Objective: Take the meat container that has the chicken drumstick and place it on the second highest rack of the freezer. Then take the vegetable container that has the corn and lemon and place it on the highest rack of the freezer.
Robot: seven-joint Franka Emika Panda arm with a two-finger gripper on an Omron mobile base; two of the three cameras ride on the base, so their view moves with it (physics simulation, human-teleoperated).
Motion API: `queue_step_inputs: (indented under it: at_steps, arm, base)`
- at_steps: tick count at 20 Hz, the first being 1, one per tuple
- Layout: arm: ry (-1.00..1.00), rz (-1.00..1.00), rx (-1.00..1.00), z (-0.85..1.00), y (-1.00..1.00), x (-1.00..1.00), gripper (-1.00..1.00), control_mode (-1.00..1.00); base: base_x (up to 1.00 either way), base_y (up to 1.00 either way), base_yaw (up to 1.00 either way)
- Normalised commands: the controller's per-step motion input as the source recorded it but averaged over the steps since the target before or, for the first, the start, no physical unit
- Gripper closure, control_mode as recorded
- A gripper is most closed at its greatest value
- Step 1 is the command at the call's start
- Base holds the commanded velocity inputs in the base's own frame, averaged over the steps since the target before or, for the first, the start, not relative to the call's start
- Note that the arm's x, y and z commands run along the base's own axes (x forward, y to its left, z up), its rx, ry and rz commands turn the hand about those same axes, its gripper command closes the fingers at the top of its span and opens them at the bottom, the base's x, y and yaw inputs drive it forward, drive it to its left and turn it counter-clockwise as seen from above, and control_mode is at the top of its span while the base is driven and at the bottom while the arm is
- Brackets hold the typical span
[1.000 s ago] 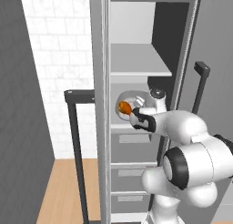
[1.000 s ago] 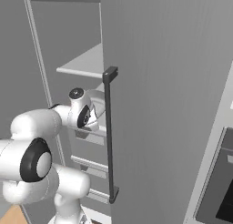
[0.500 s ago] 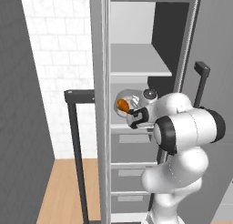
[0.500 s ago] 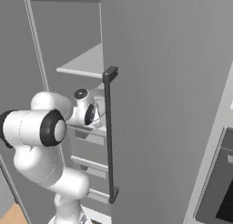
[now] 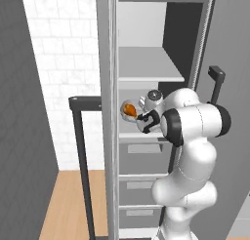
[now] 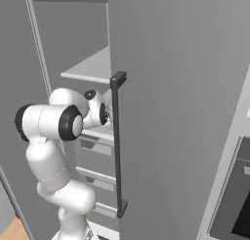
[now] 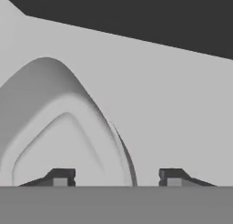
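The chicken drumstick (image 5: 129,109) lies orange-brown in a pale meat container (image 5: 126,115) just inside the open freezer (image 5: 146,39), over the lower pale shelf (image 5: 141,135). My gripper (image 5: 138,118) is at the container's right side. In the hand view my gripper (image 7: 117,175) is open, its fingertips (image 7: 61,175) spread wide. The container's rounded pale corner (image 7: 59,127) rises between and left of them, over the flat shelf board (image 7: 182,104). The highest rack (image 5: 146,63) above is bare. The corn and lemon are out of view.
Grey drawers (image 5: 141,158) sit under the lower shelf. A shut door (image 6: 176,112) stands on the right with its long dark bar handle (image 6: 117,141) close to my arm. Another dark bar handle (image 5: 80,151) stands on the left, before a white brick wall (image 5: 63,53).
My arm's elbow has swung up and in toward the freezer, folding beside the shelf. The drumstick and its container have shifted only slightly, and the hand has stayed next to them.
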Motion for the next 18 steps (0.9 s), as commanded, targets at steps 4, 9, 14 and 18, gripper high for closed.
queue_step_inputs:
  at_steps: [4, 9, 14, 18]
  arm:
    - [-0.09, -0.06, 0.02, 0.57, 0.03, -0.84, -1.0, -1.0]
    - [-0.01, -0.08, 0.13, 0.69, 0.02, -1.0, -1.0, -1.0]
    - [-0.02, -0.1, 0.11, 0.98, 0.07, -1.0, -1.0, -1.0]
    - [0.05, -0.11, 0.21, 0.98, 0.01, -1.0, -1.0, -1.0]
  base:
    - [0.0, 0.0, 0.0]
    - [0.0, 0.0, 0.0]
    - [0.0, 0.0, 0.0]
    - [0.0, 0.0, 0.0]
